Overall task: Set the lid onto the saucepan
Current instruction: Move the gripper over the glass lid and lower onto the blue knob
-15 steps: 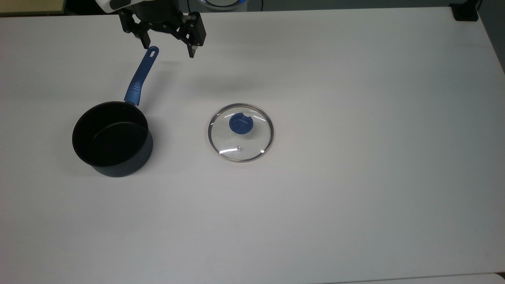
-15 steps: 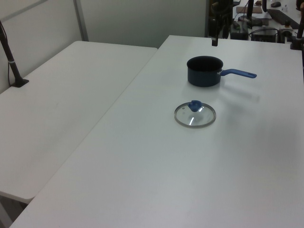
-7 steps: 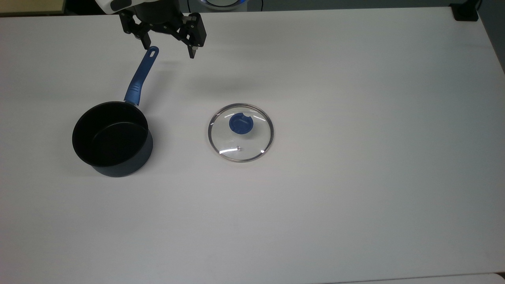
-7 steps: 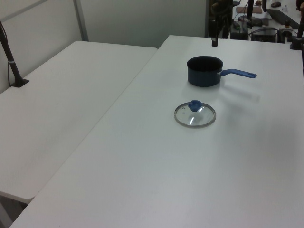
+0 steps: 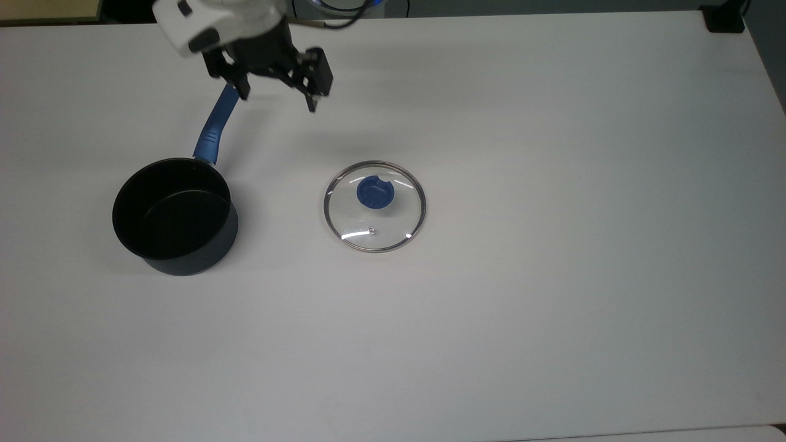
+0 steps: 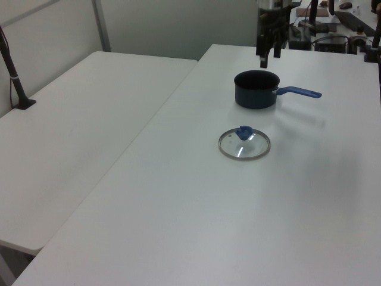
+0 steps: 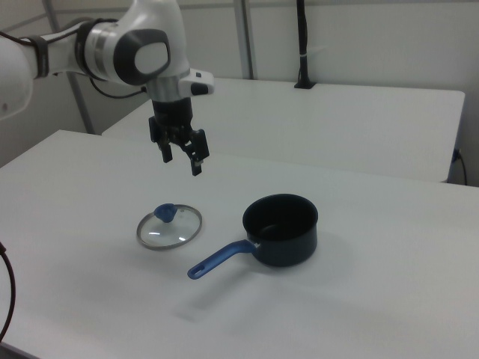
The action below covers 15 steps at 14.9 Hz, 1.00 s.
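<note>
Gripper (image 5: 277, 97) (image 7: 182, 158) jaws wide, empty, hanging above table (image 5: 552, 307) between pan handle and lid. Lid (image 5: 374, 206) (image 7: 169, 226) (image 6: 244, 144) flat on table, knob up, apart from pan (image 5: 175, 215) (image 7: 282, 229) (image 6: 256, 89). Pan upright, uncovered, at top view's left of lid.

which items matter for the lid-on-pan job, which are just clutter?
Job:
- lid, flat on the table
- saucepan, uncovered
- gripper, open, in the air

Not part of it:
- second white table alongside
- black post on it
</note>
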{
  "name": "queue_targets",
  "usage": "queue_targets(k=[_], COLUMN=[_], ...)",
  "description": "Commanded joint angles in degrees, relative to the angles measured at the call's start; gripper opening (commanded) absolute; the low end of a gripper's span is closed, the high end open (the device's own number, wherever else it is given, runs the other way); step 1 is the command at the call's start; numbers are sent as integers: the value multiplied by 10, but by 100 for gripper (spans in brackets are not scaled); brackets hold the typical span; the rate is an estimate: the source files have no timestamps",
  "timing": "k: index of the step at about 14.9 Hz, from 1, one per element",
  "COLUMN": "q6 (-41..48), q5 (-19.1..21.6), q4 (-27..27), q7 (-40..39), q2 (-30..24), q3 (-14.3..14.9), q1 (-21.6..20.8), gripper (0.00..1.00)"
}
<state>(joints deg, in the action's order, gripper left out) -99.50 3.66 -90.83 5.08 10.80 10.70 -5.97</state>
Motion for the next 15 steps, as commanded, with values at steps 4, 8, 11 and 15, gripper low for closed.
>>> queue_targets(k=[4,8,11,15], q6=[-72,-85,-127,-144], q5=[17,22,22,22], q4=[-38,-55,-52,-52], q7=[46,79,118,138], q2=[51,62,84,94], q3=[-2,-3,-4,-3], q1=[-36,-52,-69,-78], gripper=[100,100,100,100])
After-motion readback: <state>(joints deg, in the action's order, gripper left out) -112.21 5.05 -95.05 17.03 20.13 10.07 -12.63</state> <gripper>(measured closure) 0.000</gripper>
